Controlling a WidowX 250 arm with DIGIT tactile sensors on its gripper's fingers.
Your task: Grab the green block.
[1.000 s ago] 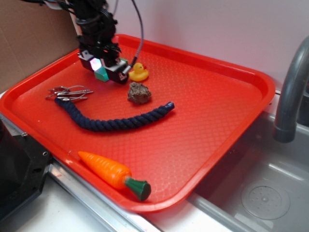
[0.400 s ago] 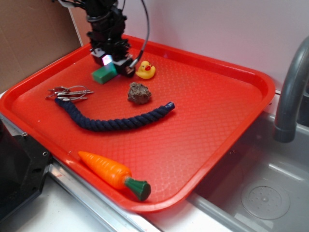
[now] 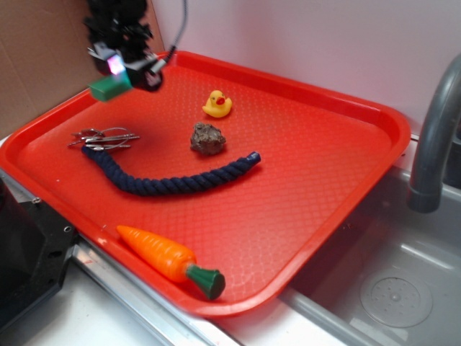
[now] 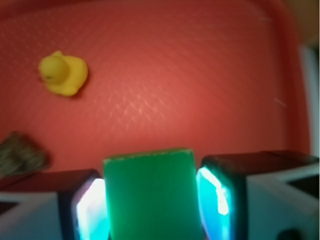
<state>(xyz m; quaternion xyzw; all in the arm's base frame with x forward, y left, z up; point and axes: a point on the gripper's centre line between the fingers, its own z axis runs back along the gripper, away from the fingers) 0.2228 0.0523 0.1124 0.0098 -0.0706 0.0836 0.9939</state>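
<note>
The green block (image 3: 109,87) is a small flat solid-green brick held between my fingers, lifted above the far left part of the red tray (image 3: 346,166). My gripper (image 3: 119,71) is shut on it. In the wrist view the block (image 4: 152,192) fills the gap between the two glowing pads (image 4: 92,207), and my gripper (image 4: 152,205) hangs above the tray floor (image 4: 190,85).
A yellow rubber duck (image 3: 217,105) sits near the tray's back; it also shows in the wrist view (image 4: 62,74). A brown lump (image 3: 207,138), a dark blue rope (image 3: 173,179), metal clips (image 3: 103,137) and an orange toy carrot (image 3: 169,261) lie on the tray. A sink with a grey faucet (image 3: 432,137) is at the right.
My gripper has risen and moved left toward the tray's far left rim, carrying the green block up off the tray floor beside the duck.
</note>
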